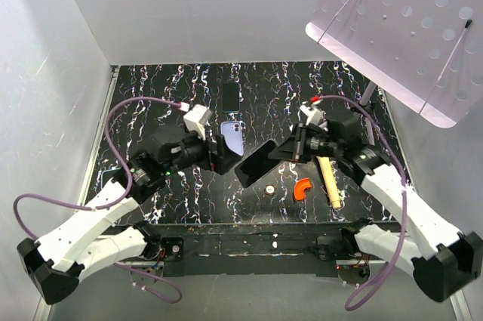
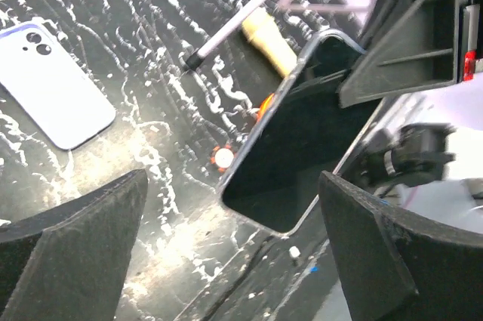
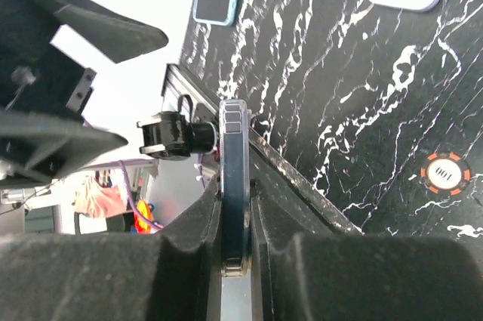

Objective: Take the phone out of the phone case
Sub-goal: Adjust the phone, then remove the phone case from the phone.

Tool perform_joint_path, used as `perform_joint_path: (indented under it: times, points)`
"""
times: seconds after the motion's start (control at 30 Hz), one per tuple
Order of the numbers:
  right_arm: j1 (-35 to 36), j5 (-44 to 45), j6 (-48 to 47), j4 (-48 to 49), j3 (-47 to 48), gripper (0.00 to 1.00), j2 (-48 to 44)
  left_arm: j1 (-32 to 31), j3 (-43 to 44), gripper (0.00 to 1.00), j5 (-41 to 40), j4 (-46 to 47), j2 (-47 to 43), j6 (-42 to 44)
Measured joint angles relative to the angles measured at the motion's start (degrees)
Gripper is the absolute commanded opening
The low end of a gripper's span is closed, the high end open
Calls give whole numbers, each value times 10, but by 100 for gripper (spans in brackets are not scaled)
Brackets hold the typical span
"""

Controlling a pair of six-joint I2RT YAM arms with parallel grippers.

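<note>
Right gripper (image 3: 235,223) pinching phone (image 3: 233,147), left gripper (image 2: 230,219) spread

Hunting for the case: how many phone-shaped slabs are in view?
4: dark slab clamped in the right tool; lavender slab flat on the table nearby; black slab flat farther back; small blue-rimmed slab flat at the far left. Others could be hidden.

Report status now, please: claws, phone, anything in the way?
Right claw shut on the dark phone, held tilted. Left claw open, empty, facing it. Bare or covered: cannot tell. Lilac piece flat on table, out of the way.
</note>
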Motion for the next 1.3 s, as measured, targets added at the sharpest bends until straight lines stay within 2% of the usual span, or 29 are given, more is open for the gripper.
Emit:
perform_joint_path:
  times: [0.07, 0.23, 0.4, 0.53, 0.73, 1.07, 1.2, 1.3]
  points:
    - [-34, -18, -3, -7, -3, 1, -43, 45, -4, 78, 50, 14, -16, -24]
    - [-123, -78, -2, -8, -3, 1, -124, 135, -45, 69, 194, 92, -24, -85]
    - [-162, -138, 9, -2, -3, 1, -145, 163, -81, 60, 353, 235, 41, -188]
    - [-174, -173, 30, 23, -10, 1, -145, 165, -99, 50, 426, 345, 76, -258]
    - [-179, -206, 76, 88, -32, 1, -139, 165, -102, 40, 479, 401, 78, -284]
    - [-179, -224, 116, 157, -33, 1, -122, 165, -102, 25, 518, 433, 104, -306]
    - [-179, -229, 117, 168, -36, 1, -117, 165, -102, 14, 530, 453, 109, -318]
    - [-181, -245, 118, 190, -41, 1, -113, 165, -103, 1, 546, 480, 114, -337]
